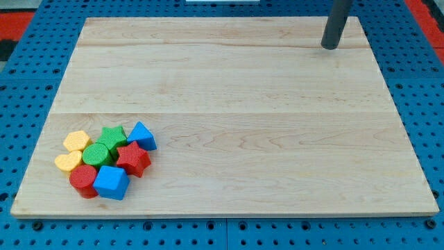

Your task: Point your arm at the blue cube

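My tip [331,46] is hovering at one o'clock on the bench [243,139], with no pincer showing. I'm judging a clean sweep toward eight o'clock, stopping just short of the blue cube [111,182].

Just one dark rod coming down from the view's top edge, near the right corner, leaning a touch to the left on its way down. Upper part cut off by the frame, so nothing else of the arm visible. My tip [331,46] sitting at the far top right, well apart from everything else, touching nothing. No pincer on this thing, just a plain round-ended stick.
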`<state>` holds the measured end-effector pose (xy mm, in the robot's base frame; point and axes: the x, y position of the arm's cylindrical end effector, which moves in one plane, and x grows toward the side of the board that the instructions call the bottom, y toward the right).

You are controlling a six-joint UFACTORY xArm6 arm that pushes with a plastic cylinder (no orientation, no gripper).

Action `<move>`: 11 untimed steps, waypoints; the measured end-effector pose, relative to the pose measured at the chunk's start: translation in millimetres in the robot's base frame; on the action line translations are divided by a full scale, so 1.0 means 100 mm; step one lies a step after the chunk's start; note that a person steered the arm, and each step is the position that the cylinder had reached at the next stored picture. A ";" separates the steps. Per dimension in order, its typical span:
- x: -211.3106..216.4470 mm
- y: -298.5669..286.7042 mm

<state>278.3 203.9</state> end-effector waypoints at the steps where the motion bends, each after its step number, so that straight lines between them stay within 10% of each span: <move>1: 0.30 0.06; 6: 3.40 -0.66; 9: 3.41 -1.27; 11: 3.40 -3.09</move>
